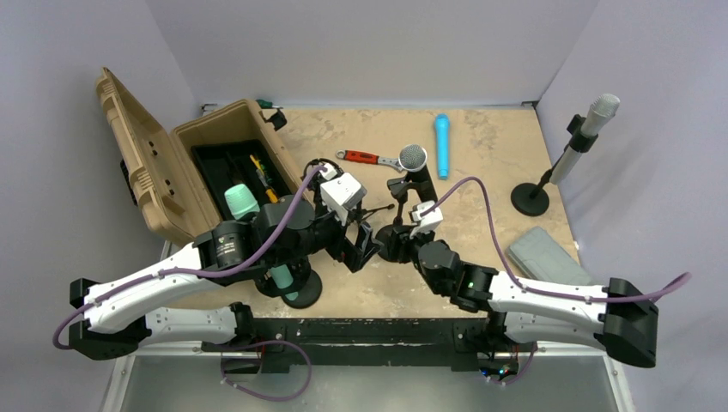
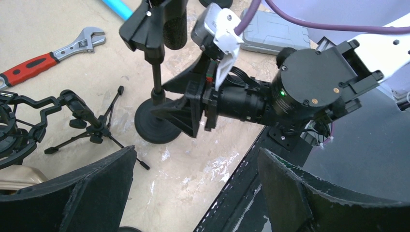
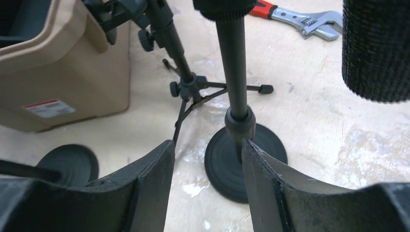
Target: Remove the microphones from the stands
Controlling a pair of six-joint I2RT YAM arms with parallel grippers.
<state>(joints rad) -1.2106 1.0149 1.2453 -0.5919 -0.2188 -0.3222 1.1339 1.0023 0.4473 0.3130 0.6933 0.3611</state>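
Note:
A black microphone with a silver mesh head sits in a desk stand at the middle of the table. In the right wrist view its dark handle hangs at the top right, and the stand's pole rises from a round black base. My right gripper is beside the pole, well above that base, open. Nothing lies between its fingers, and the pole's collar stands just past the right fingertip. My left gripper is wide open and empty above the middle of the table, facing the base and the right gripper.
An open tan toolbox stands at the left, with a teal microphone on a stand beside it. A small tripod, a red-handled wrench, a blue microphone, a grey case and a silver microphone on a stand are around.

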